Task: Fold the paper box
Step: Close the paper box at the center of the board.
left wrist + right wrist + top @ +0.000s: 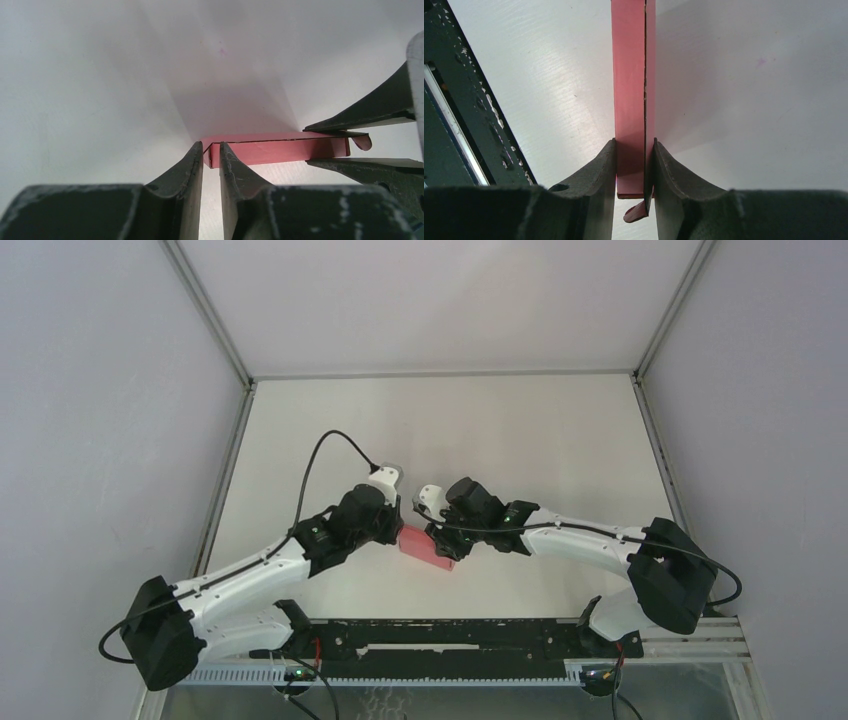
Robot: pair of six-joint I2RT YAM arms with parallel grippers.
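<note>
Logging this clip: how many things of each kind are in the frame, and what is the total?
Pink paper box: 1, held by the right gripper.
Grippers: 2, the left gripper and the right gripper, only the right one closed on the box.
Total: 3

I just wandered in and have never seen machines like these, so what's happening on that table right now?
The right one of two robot arms holds a pink paper box near the middle of the white table. The left tool is at one end, not yet closed on it, and the right tool clamps the opposite end. The box looks folded into a slim, flat shape, with one small tab poking out at the right tool's end.
</note>
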